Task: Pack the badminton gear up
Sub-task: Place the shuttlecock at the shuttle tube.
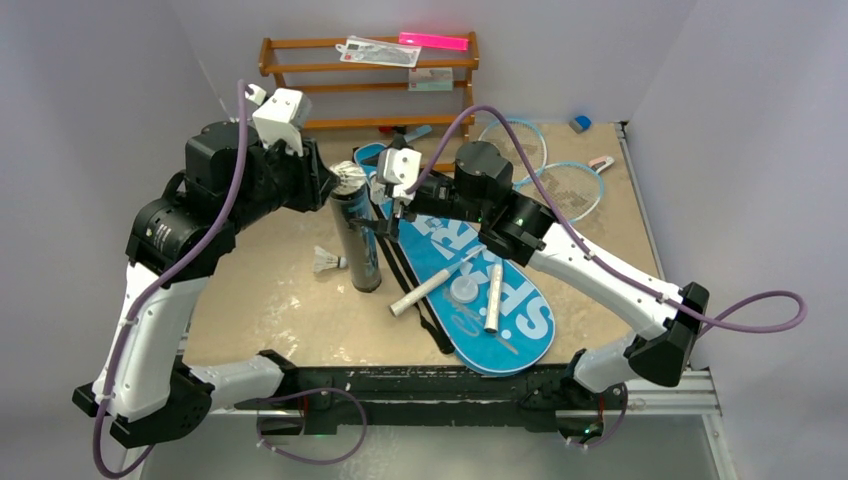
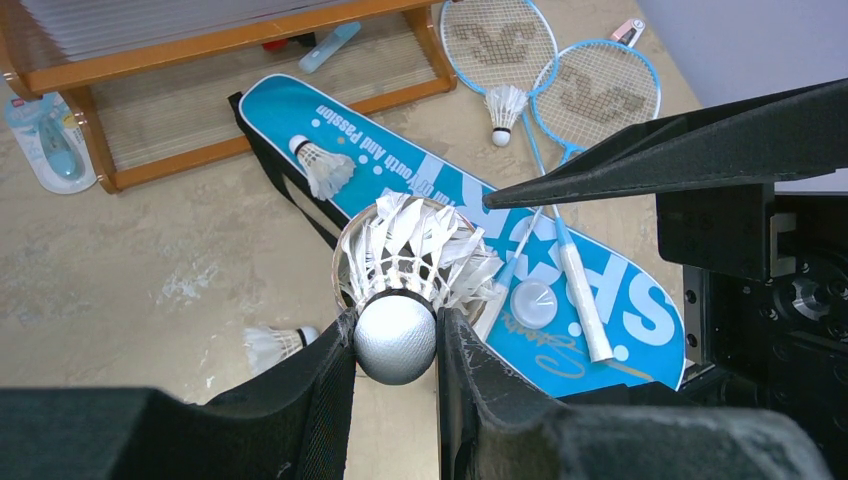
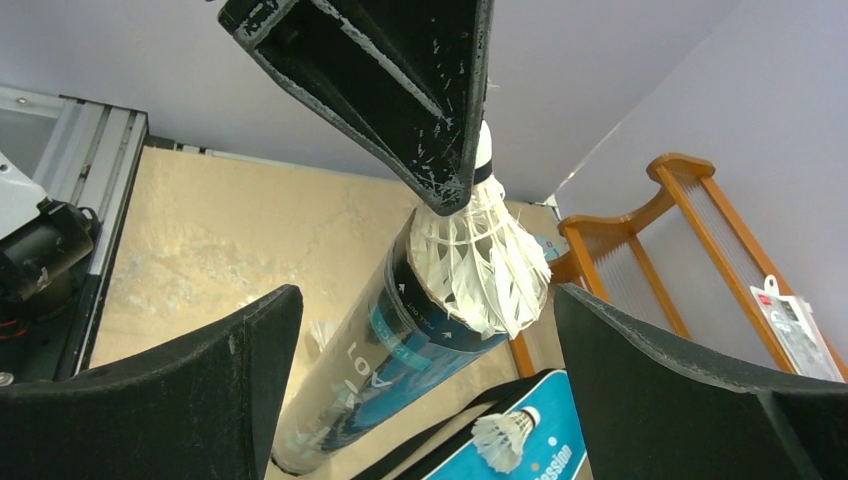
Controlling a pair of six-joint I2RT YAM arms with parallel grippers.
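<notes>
A long black tube stands upright left of the blue bag. My left gripper is shut on the round head of a white shuttlecock, whose feathers point down into the tube's open mouth. My right gripper is open just right of the tube, its fingers apart from it. Two light-blue rackets lie with their white handles across the bag. Loose shuttlecocks lie on the table, on the bag and on a racket head.
The brown wooden rack stands along the back wall, holding packets. A clear round cap rests on the bag between the handles. Small blue and pink bits lie at the back right. Grey walls close in both sides.
</notes>
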